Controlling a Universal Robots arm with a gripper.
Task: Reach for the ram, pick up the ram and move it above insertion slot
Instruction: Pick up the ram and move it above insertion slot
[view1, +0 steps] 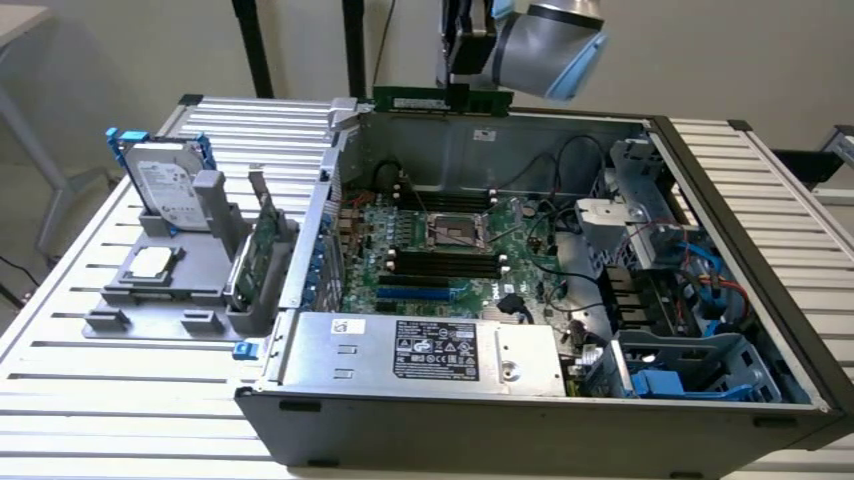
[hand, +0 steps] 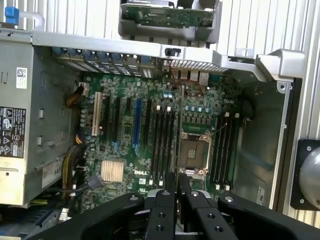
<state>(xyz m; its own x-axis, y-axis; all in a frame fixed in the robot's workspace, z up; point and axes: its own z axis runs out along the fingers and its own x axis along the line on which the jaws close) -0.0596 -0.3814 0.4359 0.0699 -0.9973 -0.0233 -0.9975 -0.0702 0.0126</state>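
In the upper middle of the exterior view, the gripper (view1: 461, 92) hangs over the far wall of the open computer case (view1: 747, 230), its jaws clamped on the ram (view1: 441, 101), which lies level above the case rim. Below, the motherboard (view1: 447, 255) shows its dark memory slots (view1: 447, 262). In the wrist view the gripper (hand: 177, 192) is pressed together above the motherboard (hand: 150, 135).

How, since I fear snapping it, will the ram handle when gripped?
Probably stiff: the ram juts level from the gripper, unsagging. Likely light, being a thin narrow board. Possibly fragile if squeezed, as bare circuitry.
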